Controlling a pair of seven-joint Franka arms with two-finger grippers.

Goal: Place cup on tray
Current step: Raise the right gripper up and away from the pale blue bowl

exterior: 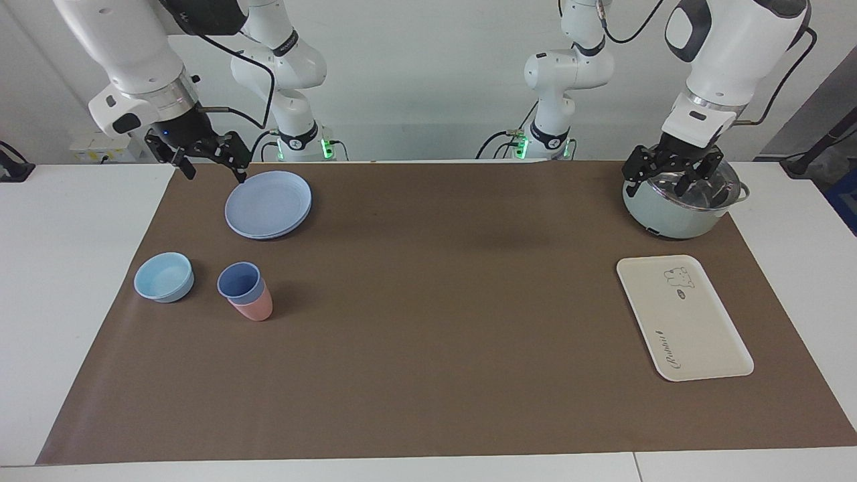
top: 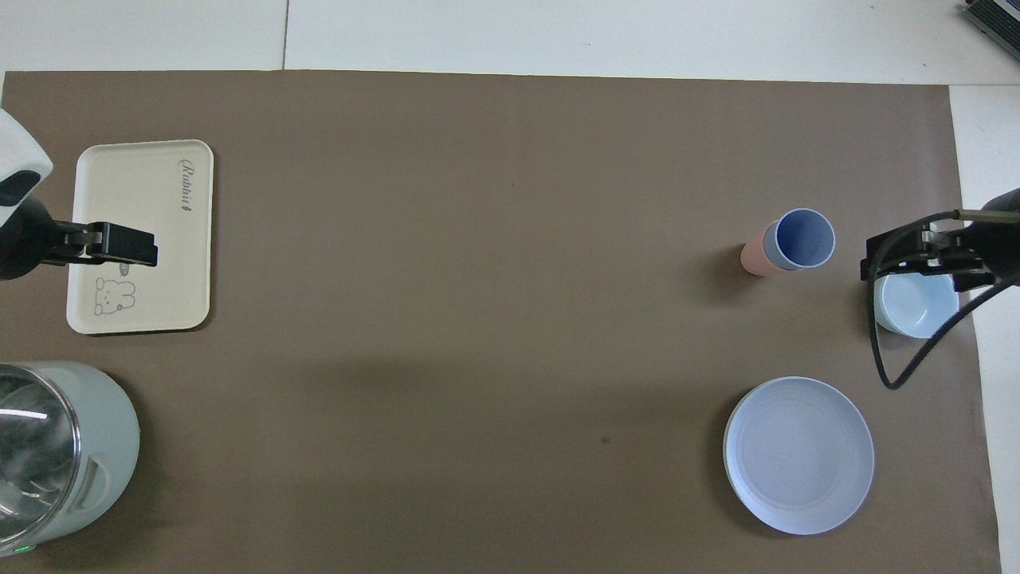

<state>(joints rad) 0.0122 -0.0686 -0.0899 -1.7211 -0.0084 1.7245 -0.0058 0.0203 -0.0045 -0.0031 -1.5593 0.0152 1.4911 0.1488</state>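
Periwinkle-blue tapered plastic cup [exterior: 239, 280] sits nested inside a salmon-pink tumbler [exterior: 254, 307], both upright, at the right arm's end of the brown-covered worktop [exterior: 428, 321]; nothing grips it.

On and over the worktop:
- Right end effector [exterior: 209, 159] is raised over the worktop, high above the nested cups and light-blue bowl [exterior: 268, 204]. Fingers spread wide, holding nothing.
- Left end effector [exterior: 673, 175] hangs by the cream-white tray, beyond the pale-green pot [exterior: 669, 217] with the glass lid, at the left arm's end. Fingers look parted, nothing held; they do not touch the lid.
- Round blue plate lies flat, nearer the robots than the right end effector.
- Light-blue low bowl [exterior: 164, 276] sits beside the nested cups, closer to the worktop's end, apart from them.
- Cream-white rectangular tray [exterior: 683, 318] with rounded corners, bear drawing and cursive script lies farther from the robots than the pot, well apart from the cup, bare.
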